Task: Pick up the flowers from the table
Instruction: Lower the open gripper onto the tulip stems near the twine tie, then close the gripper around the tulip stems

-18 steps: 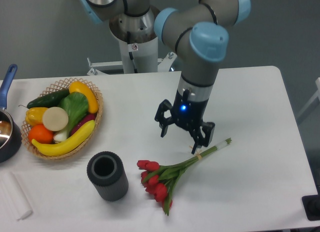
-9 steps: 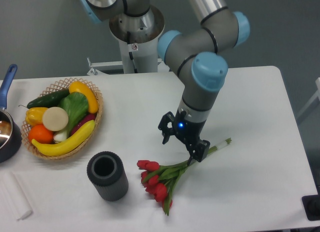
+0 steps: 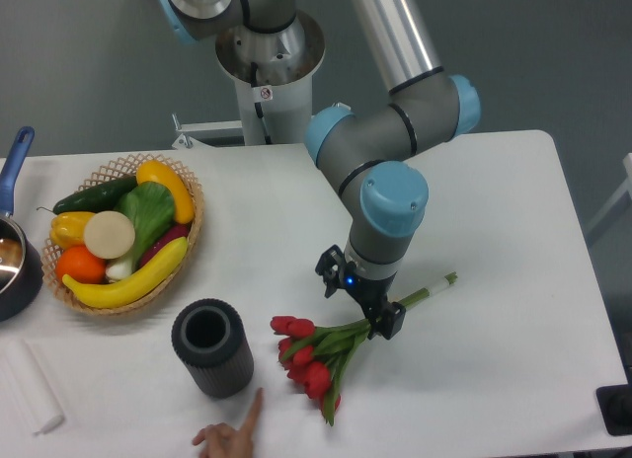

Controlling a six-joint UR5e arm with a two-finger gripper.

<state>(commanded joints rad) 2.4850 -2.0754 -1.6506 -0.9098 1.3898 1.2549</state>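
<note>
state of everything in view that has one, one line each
bunch of red tulips with green stems: lying flat on the white table
two-finger gripper: down at the stems, open
dark ribbed cylindrical cup: upright, empty as far as visible
woven wicker basket: full of fruit and vegetables
dark pot with blue handle: upright, partly cut off
</note>
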